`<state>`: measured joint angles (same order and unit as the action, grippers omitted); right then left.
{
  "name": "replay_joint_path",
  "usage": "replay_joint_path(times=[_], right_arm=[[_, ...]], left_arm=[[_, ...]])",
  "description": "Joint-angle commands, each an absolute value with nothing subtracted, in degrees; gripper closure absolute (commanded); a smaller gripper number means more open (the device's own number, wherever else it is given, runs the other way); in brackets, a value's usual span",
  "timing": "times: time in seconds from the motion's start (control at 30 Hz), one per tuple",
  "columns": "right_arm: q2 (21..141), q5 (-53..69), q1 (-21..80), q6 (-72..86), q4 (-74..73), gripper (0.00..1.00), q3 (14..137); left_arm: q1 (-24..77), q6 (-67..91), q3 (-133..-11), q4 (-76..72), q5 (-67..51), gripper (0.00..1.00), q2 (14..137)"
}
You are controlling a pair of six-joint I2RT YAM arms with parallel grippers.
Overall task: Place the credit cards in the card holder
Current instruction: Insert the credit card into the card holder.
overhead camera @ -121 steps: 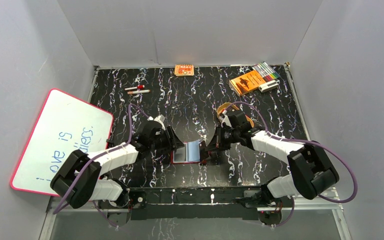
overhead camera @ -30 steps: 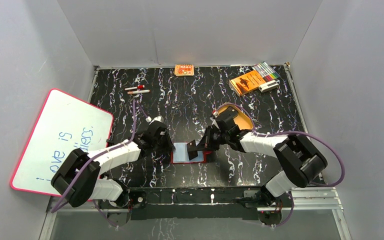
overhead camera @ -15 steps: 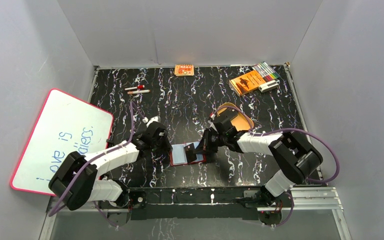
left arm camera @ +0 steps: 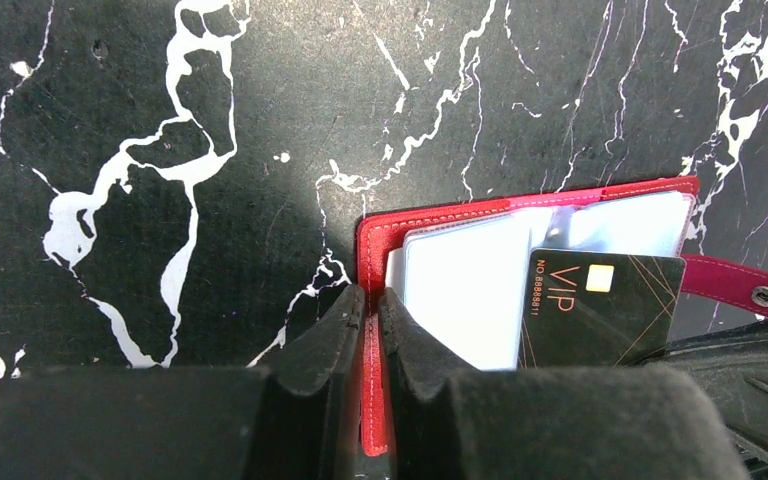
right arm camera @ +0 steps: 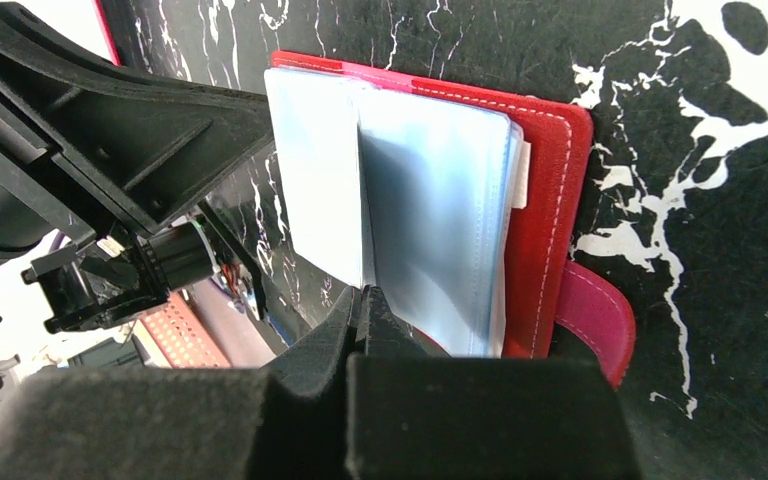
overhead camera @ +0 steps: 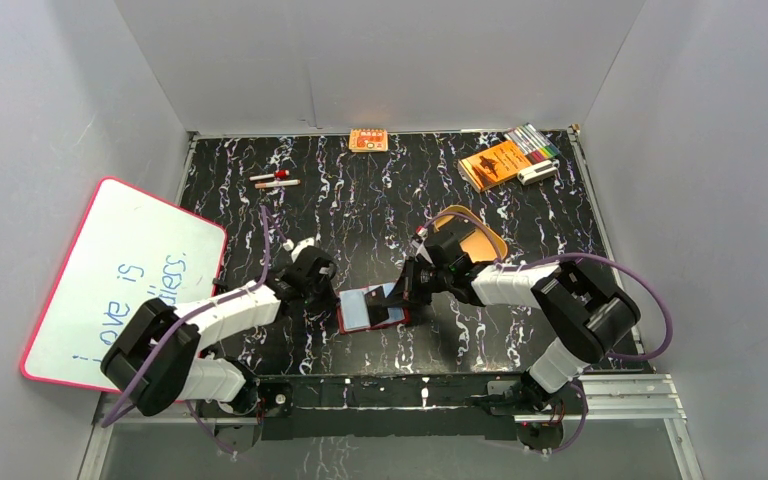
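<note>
Closest to me, a little in from the near edge of the worktop (overhead camera: 380,200) and about midway along it, the card holder (left arm camera: 378,245) lies open and flat, with both arms meeting over it. My left gripper (left arm camera: 372,297) has its fingers drawn almost together on the red cover edge nearest that arm, with only the leather between them. I read that as an anchor, so the holder cannot slide or fold shut while a card is pushed in. My right gripper (right arm camera: 362,300) is clamped fully closed, and it appears to pinch the credit card (left arm camera: 605,315) by its near corner. The card lies over the clear sleeves (left arm camera: 460,290), and I cannot tell whether its edge is inside a pocket. The holder is dark red with pale stitching round its border. Its bluish sleeves are fanned, and a snap tab (left arm camera: 735,285) with a metal stud sticks out on the right-arm side. The card is black with thin gold lines, a small chip and "VIP" lettering. Farther back, a tan oval tray (overhead camera: 478,240) sits just behind the right gripper. An orange box (overhead camera: 368,140) sits at the far edge and an orange booklet (overhead camera: 493,163) near the far right corner, both well apart from the work.
</note>
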<state>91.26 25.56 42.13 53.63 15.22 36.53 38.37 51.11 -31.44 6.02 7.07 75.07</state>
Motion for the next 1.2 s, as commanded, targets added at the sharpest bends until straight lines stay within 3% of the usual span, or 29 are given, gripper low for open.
replay_joint_path(times=[0.0, 0.4, 0.77, 1.17], right_arm=[[91.7, 27.1, 42.8, 53.8, 18.7, 1.00, 36.2], [93.9, 27.3, 43.0, 52.7, 21.0, 1.00, 35.7], [90.3, 19.4, 42.8, 44.4, 10.6, 1.00, 37.3], [90.9, 17.8, 42.5, 44.6, 11.5, 1.00, 37.7]], left_arm=[[38.5, 51.0, -30.7, 6.8, 6.9, 0.92, 76.5], [38.5, 50.2, -31.3, 6.7, 6.7, 0.94, 78.1], [38.4, 49.7, -32.4, 7.5, 7.3, 0.95, 79.2], [38.4, 49.9, -32.6, 7.4, 6.9, 0.95, 79.8]])
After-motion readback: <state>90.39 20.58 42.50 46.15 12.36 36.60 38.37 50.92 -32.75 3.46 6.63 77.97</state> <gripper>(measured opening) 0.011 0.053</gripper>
